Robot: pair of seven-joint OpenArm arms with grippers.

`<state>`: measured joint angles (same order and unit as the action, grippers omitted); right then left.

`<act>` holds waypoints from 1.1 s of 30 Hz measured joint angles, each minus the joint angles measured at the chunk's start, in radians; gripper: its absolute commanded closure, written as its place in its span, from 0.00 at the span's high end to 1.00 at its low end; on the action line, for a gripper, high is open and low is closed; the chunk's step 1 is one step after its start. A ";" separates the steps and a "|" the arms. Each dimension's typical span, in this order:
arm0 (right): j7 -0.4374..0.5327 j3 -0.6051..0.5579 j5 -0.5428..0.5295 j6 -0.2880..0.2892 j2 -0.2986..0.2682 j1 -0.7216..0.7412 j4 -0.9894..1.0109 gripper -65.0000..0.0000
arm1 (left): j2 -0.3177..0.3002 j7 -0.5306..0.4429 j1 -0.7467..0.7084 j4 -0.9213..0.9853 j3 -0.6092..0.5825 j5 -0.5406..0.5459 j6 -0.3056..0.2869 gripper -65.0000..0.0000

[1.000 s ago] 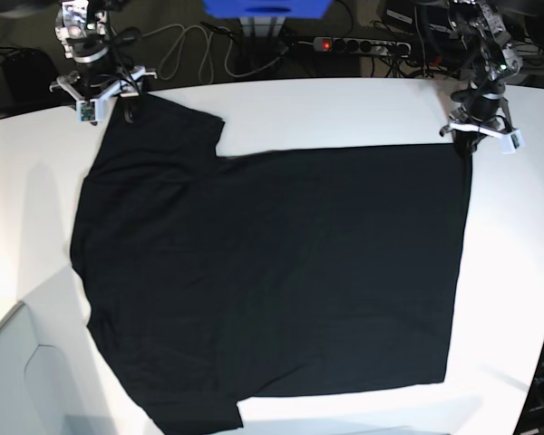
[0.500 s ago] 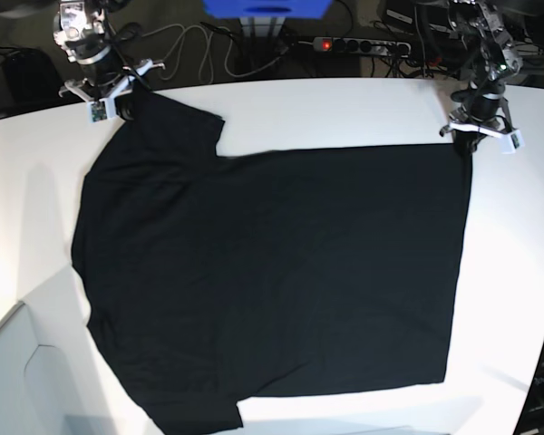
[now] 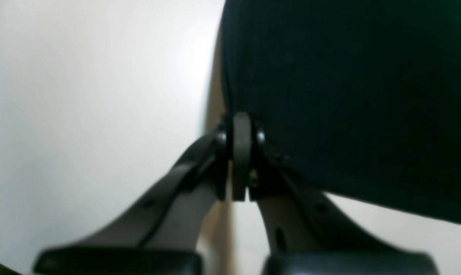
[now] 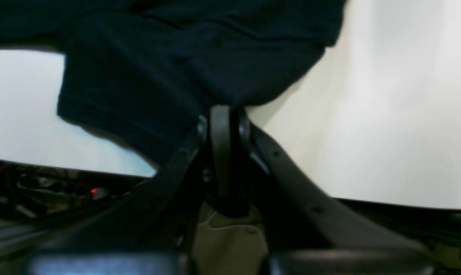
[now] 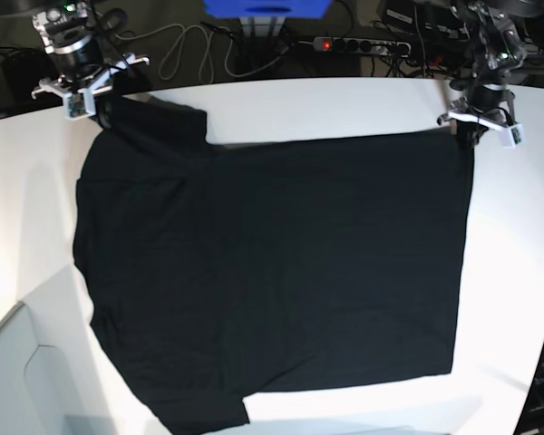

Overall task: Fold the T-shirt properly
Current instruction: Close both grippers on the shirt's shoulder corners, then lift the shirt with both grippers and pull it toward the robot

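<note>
The black T-shirt (image 5: 272, 272) lies spread on the white table (image 5: 517, 272), plain side up. At the back left, my right gripper (image 5: 102, 107) is shut on the sleeve corner. The right wrist view shows its jaws (image 4: 223, 114) pressed together on a bunched fold of the T-shirt (image 4: 177, 57). My left gripper (image 5: 471, 136) is shut on the T-shirt's back right corner. In the left wrist view its jaws (image 3: 241, 126) pinch the edge of the dark cloth (image 3: 348, 95), which is raised a little off the table.
Behind the table's far edge sit a power strip (image 5: 358, 43) with a red light, loose cables (image 5: 190, 50) and a blue object (image 5: 267, 7). A grey panel (image 5: 18, 381) is at the lower left corner.
My right gripper has shut on the sleeve corner and drawn it back and to the left. My left gripper has moved slightly back with its corner, and the shirt's far edge has shifted back.
</note>
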<state>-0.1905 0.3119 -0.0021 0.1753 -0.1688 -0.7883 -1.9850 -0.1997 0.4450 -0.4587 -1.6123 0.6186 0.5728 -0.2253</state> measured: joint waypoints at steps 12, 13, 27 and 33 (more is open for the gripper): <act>0.173 0.035 0.001 0.007 0.000 -0.195 -0.012 0.00 | 0.000 -0.006 -0.127 -0.132 0.001 0.001 0.002 0.00; 0.176 0.036 0.001 0.006 0.000 -0.198 -0.012 0.00 | 0.001 -0.003 -0.137 -0.131 0.001 0.004 0.000 0.00; 0.180 0.080 0.000 0.006 0.012 -0.117 -0.014 0.00 | 0.050 0.007 -0.150 -0.133 0.076 -0.003 -0.004 0.00; 0.166 0.080 0.000 0.006 0.014 -0.006 -0.014 0.00 | 0.043 0.008 -0.111 -0.169 0.072 -0.005 0.001 0.00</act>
<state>-0.0246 0.3916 -0.0021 0.1818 -0.1547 -0.7944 -1.9991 -0.1562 0.4530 -0.5697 -1.7809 0.6903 0.5682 -0.2241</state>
